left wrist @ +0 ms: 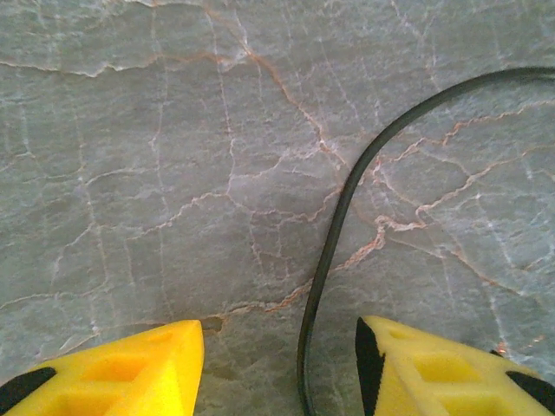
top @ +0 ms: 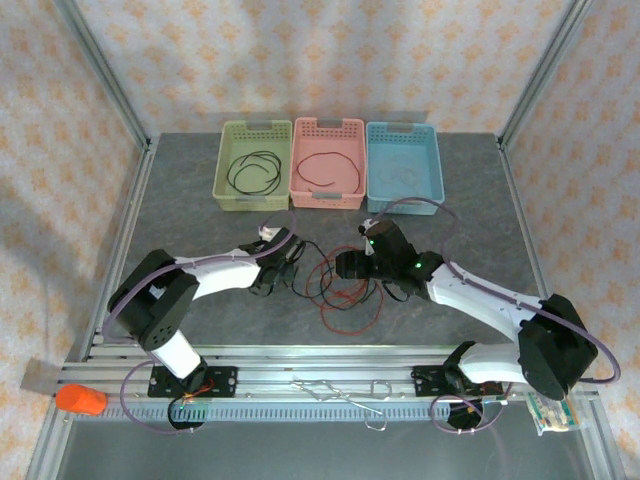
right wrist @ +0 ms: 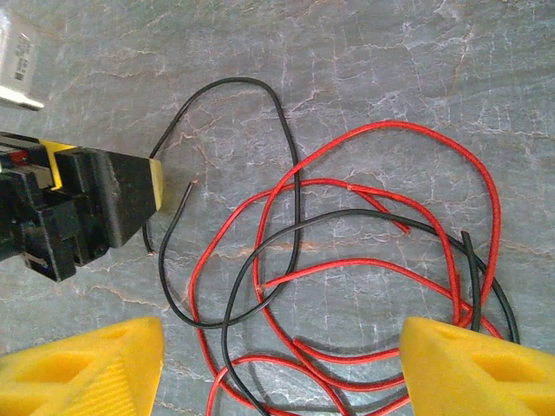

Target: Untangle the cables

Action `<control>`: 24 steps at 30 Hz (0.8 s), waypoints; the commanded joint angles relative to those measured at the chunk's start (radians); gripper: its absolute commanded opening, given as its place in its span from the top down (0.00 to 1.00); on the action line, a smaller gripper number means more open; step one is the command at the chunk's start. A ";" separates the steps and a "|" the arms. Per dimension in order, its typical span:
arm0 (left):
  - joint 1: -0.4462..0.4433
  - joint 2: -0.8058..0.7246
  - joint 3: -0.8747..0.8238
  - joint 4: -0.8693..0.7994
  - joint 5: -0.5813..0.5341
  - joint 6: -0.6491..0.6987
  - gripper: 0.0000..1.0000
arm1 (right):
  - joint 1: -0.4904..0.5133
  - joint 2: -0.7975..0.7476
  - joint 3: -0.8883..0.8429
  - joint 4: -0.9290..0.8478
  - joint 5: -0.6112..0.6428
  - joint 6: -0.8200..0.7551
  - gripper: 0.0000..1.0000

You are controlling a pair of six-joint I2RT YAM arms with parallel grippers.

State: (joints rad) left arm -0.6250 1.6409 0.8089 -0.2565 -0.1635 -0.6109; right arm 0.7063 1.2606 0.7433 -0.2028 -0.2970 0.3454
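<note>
A tangle of red cable (right wrist: pixel 399 126) and black cable (right wrist: pixel 297 199) lies in loose overlapping loops on the grey table; in the top view the tangle (top: pixel 335 288) sits between the two arms. My right gripper (right wrist: pixel 282 364) hangs open above it, its yellow fingers (right wrist: pixel 468 368) wide apart with nothing gripped. My left gripper (left wrist: pixel 279 364) is low over the table and open. One black cable (left wrist: pixel 334 234) runs between its fingers, closer to the right one. From above, the left gripper (top: pixel 290 270) is at the tangle's left edge and the right gripper (top: pixel 345 270) over its top.
Three baskets stand at the back: green (top: pixel 222 165) with a black cable (top: pixel 256 155), pink (top: pixel 327 122) with a black cable (top: pixel 335 154), and blue (top: pixel 438 160). An orange object (top: pixel 80 399) and wire hooks (top: pixel 340 390) lie on the front rail. Frame posts flank the table.
</note>
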 commanded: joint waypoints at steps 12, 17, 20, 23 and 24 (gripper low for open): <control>0.012 0.061 0.013 0.046 -0.019 0.043 0.63 | 0.007 -0.040 0.025 0.023 0.000 -0.016 0.27; 0.013 0.053 0.008 0.053 -0.025 0.039 0.71 | 0.007 -0.030 0.033 0.023 -0.007 -0.022 0.27; 0.013 0.043 0.010 0.051 -0.042 0.037 0.77 | 0.007 -0.035 0.035 0.026 0.002 -0.022 0.27; 0.013 0.038 0.016 0.046 -0.050 0.040 0.82 | 0.007 -0.037 0.039 0.025 0.011 -0.022 0.27; 0.013 0.036 0.016 0.046 -0.052 0.041 0.84 | 0.007 -0.036 0.040 0.023 0.013 -0.022 0.27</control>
State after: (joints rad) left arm -0.6262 1.6653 0.8223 -0.2081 -0.1543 -0.5743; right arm 0.7063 1.2358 0.7467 -0.1928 -0.3004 0.3382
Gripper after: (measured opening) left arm 0.173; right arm 0.725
